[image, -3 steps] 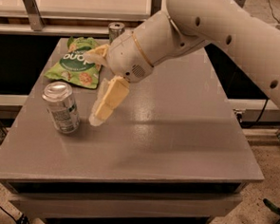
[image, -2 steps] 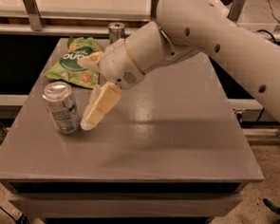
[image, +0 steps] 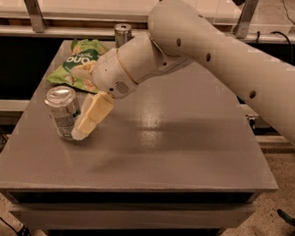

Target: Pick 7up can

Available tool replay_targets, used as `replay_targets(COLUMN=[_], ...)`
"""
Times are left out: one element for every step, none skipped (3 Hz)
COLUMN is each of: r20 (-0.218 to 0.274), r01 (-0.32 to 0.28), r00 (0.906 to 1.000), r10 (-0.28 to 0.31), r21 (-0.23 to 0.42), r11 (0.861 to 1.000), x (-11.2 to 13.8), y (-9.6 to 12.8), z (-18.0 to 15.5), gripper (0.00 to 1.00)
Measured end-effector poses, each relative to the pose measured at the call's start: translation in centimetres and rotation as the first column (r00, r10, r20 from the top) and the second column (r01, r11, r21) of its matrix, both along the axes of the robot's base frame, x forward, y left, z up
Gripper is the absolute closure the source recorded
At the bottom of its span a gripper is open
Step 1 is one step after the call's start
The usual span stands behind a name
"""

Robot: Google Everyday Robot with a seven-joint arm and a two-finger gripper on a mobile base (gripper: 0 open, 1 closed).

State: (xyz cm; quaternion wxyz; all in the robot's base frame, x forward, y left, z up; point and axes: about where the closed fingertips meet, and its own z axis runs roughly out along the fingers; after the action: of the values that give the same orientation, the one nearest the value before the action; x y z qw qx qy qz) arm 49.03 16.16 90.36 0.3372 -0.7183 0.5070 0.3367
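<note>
The 7up can (image: 61, 113) stands upright near the left edge of the grey table (image: 186, 142), with a shiny silver top and green markings on a whitish body. My gripper (image: 78, 102) is open at the can's right side. Its near cream finger (image: 91, 117) slants down above the table, right against the can's right wall. The far finger (image: 83, 70) shows behind the can, over the green bag. The can is not lifted.
A green snack bag (image: 73, 60) lies at the back left, just behind the can. A taller slim silver-and-dark can (image: 122, 34) stands at the table's back edge. My white arm (image: 231, 60) crosses above the table's right half. A counter with metal legs runs behind.
My gripper has moved left and down toward the 7up can, and its near finger now reaches the can's right side. The can has not moved.
</note>
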Motion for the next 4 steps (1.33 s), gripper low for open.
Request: replay_targets(r20=[-0.013,-0.026,-0.038,-0.057], r01=[-0.004,-0.013,-0.021,-0.009], r00=[0.9999,0.9996,0.9990,0.9983], r10=[0.004,0.013,0.022,0.013], r21=[0.010,0.018,0.035,0.060], r11=[1.000,1.000,0.999,0.998], x=[-0.3,-0.9,-1.4,-1.6], y=[0.7,1.4,2.0,2.3], z=[-0.5,-0.8,-1.2,-1.4], gripper=[0.00,0.00,0.12,0.32])
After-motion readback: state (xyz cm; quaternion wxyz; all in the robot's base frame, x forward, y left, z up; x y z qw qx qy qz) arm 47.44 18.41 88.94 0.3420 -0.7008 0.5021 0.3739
